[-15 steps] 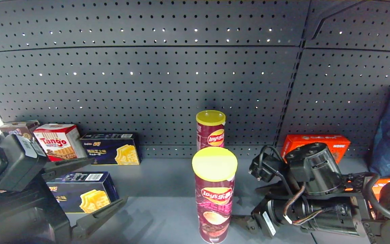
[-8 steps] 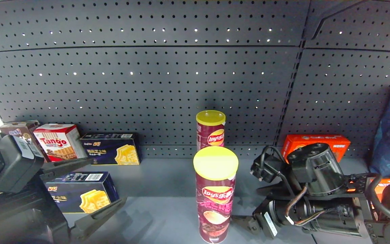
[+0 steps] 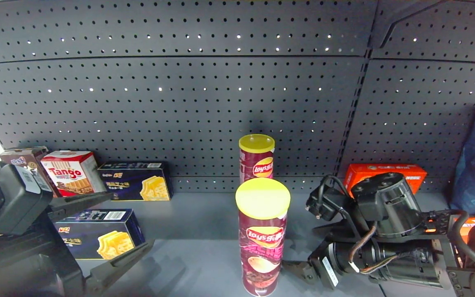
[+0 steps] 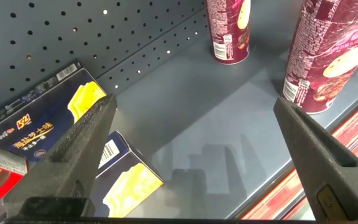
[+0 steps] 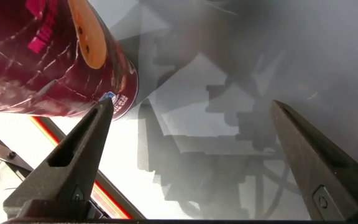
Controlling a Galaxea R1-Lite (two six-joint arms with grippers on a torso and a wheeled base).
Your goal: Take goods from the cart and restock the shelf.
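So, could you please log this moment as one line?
front chip can upright on shelf | right gripper open beside it | left gripper open, empty

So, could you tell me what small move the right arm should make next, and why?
Probably draw the right claw straight back off the shelf. It is open beside the front chip can, which stands upright near the shelf's front edge, so it looks placed; a sideways move might tip it.

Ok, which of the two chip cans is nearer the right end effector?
The front can, at the edge of the shelf, right beside the right end effector; the other can stands back by the pegboard.
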